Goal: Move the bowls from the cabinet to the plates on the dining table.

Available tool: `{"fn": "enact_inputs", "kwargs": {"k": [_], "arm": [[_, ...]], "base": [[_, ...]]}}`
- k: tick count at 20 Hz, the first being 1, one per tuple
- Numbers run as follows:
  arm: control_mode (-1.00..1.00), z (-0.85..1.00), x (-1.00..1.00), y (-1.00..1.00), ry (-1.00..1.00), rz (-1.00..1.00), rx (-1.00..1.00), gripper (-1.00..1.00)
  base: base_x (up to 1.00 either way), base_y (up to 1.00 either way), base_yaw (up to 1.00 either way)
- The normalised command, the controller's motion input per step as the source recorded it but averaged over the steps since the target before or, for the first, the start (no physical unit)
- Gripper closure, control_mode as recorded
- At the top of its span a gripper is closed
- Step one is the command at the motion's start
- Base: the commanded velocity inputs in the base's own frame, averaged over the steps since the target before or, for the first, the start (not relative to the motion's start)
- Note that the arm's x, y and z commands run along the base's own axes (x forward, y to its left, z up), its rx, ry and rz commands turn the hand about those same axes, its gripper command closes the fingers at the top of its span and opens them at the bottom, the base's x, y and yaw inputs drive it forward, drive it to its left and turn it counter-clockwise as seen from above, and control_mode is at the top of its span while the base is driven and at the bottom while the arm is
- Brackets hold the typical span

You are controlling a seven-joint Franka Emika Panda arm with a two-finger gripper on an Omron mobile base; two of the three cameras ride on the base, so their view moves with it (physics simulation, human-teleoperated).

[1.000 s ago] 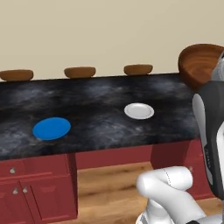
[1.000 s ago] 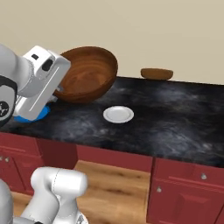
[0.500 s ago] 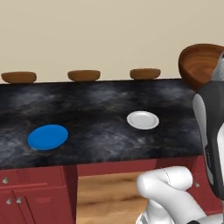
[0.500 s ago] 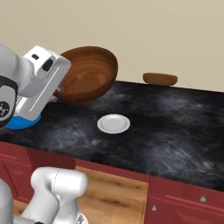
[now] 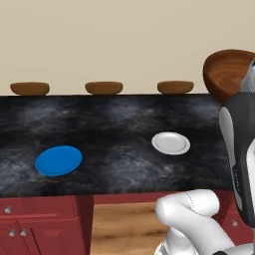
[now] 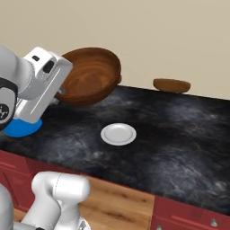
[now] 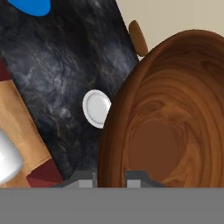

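My gripper [image 7: 109, 180] is shut on the rim of the dark brown wooden bowl [image 6: 92, 76], one finger on each side of the wall. The bowl [image 5: 229, 72] hangs tilted in the air over the near side of the dining table [image 6: 179, 126], and its inside faces the hand camera [image 7: 170, 122]. On the black marbled top lie the white plate [image 5: 171, 143] [image 6: 118, 134] [image 7: 96, 108] and the blue plate [image 5: 59, 160] [image 6: 22, 128] [image 7: 30, 6]. The white plate is the nearer of the two to the bowl. The cabinet below the table top is in view.
Three brown stool tops [image 5: 103, 87] line the far edge of the table, one also seen from the right [image 6: 171, 85]. Red drawers with silver knobs [image 5: 20, 224] front the table, with wooden floor [image 5: 124, 224] below. A beige wall stands behind.
The whole picture has shifted as the base drove: the table and both plates sit lower and larger in the base views. The bowl stays in the grip.
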Motion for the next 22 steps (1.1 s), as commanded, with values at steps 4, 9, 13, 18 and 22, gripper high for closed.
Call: {"fn": "enact_inputs", "kwargs": {"k": [4, 9, 13, 18, 22], "arm": [[1.00, 0.00, 0.00, 0.00, 0.00, 0.00, 0.00, 1.00], [-1.00, -0.13, 0.16, -0.02, 0.06, 0.08, 0.00, 1.00], [-1.00, -0.24, 0.33, 0.00, 0.15, 0.12, 0.00, 1.00], [-1.00, -0.29, 0.39, 0.00, 0.13, 0.08, 0.00, 1.00], [-1.00, -0.31, 0.40, 0.00, 0.13, 0.06, 0.00, 1.00]], "base": [[0.34, -0.13, 0.13], [0.12, -0.05, 0.05], [0.00, 0.00, 0.00], [0.00, 0.00, 0.00], [0.00, 0.00, 0.00]]}}
